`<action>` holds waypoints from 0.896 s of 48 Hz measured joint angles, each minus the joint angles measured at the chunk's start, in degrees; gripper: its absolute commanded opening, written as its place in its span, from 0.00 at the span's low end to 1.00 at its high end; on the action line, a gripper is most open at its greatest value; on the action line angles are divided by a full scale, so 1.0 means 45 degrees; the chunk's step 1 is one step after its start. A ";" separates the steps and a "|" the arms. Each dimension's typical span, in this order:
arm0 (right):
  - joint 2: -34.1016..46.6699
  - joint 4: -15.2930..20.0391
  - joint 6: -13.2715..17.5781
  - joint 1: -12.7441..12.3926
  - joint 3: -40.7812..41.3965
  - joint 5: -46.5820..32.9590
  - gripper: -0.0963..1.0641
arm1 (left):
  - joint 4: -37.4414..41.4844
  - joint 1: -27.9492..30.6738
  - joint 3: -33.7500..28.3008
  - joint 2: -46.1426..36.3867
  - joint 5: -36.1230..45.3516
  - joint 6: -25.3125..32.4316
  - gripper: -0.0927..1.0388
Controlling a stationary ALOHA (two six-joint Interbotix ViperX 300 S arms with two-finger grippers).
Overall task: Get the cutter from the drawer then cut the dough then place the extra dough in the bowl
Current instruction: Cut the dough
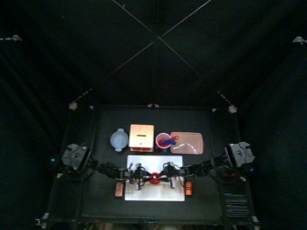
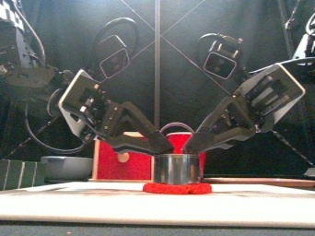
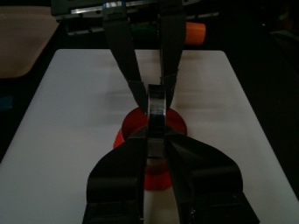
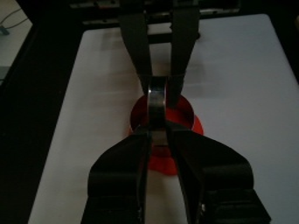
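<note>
The cutter (image 2: 179, 169) stands upright on a ring of red dough (image 2: 176, 189) at the middle of the white cutting board (image 2: 74, 203), near the table's front edge. Both arms meet over it tip to tip. The left gripper (image 3: 158, 131) and the right gripper (image 4: 158, 127) each have their jaws drawn almost together, and the cutter's metal handle is between their fingers.

To my eye the job now is to press the cutter straight and slowly down into the dough, so the soft dough neither tears nor tips the cutter.

The blue-grey bowl (image 1: 111, 139) sits far left, well apart, with no red showing in it. The wooden box (image 1: 142, 135) is just right of it. Further right, a pink cup just left of the pink tray (image 1: 204, 142) holds small red and blue things.
</note>
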 measured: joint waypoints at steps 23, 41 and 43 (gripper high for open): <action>0.0430 0.1016 -0.0020 0.0078 -0.0039 -0.0156 0.57 | -0.0703 -0.0371 -0.0098 0.0469 0.0039 0.0000 0.49; 0.0879 0.2148 -0.0039 0.0859 -0.0020 -0.0234 0.57 | -0.1426 -0.0859 -0.0586 0.0957 0.0684 0.0000 0.48; 0.0918 0.2285 -0.0059 0.0937 -0.0039 -0.0234 0.57 | -0.1523 -0.0898 -0.0605 0.0996 0.0684 0.0000 0.48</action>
